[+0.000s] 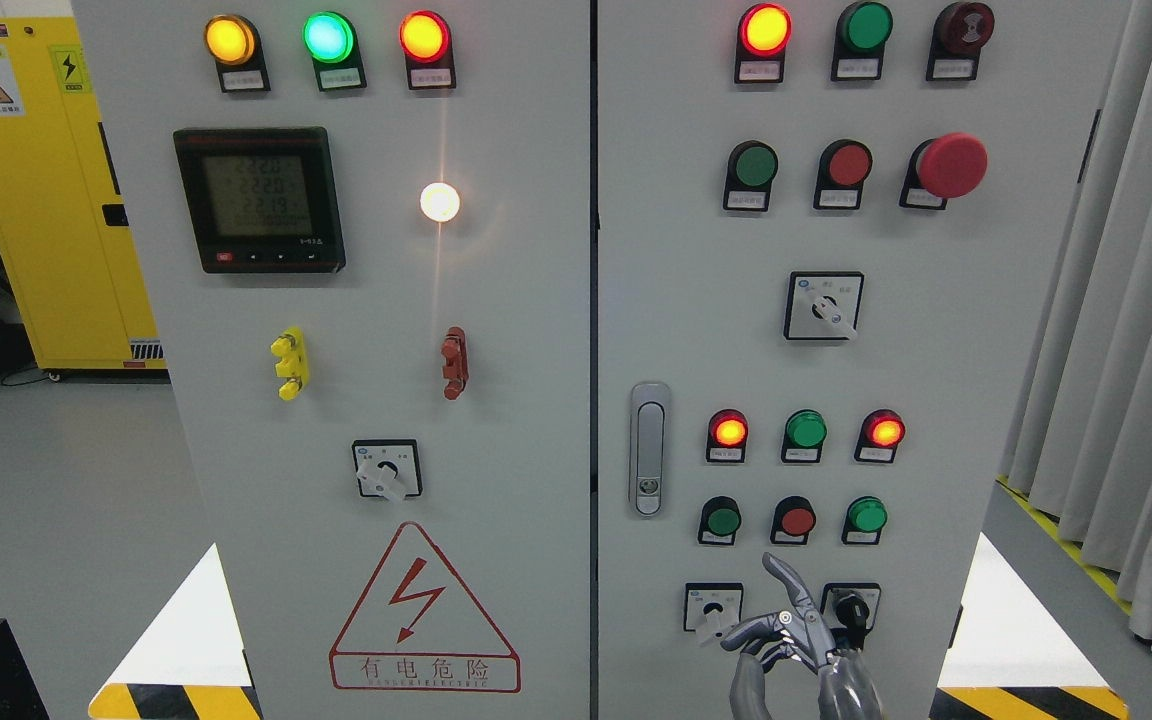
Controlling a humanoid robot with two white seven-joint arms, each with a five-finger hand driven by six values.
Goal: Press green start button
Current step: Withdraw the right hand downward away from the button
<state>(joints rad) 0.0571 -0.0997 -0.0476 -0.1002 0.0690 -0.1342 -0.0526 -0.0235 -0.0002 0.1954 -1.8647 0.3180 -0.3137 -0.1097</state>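
One robot hand, the right hand [798,640], rises at the bottom edge before a grey control cabinet [536,420], index finger extended and the other fingers curled, holding nothing. Just above it, to one side, sits a green start button [723,521]; grey curtains [1126,330] hang alongside.
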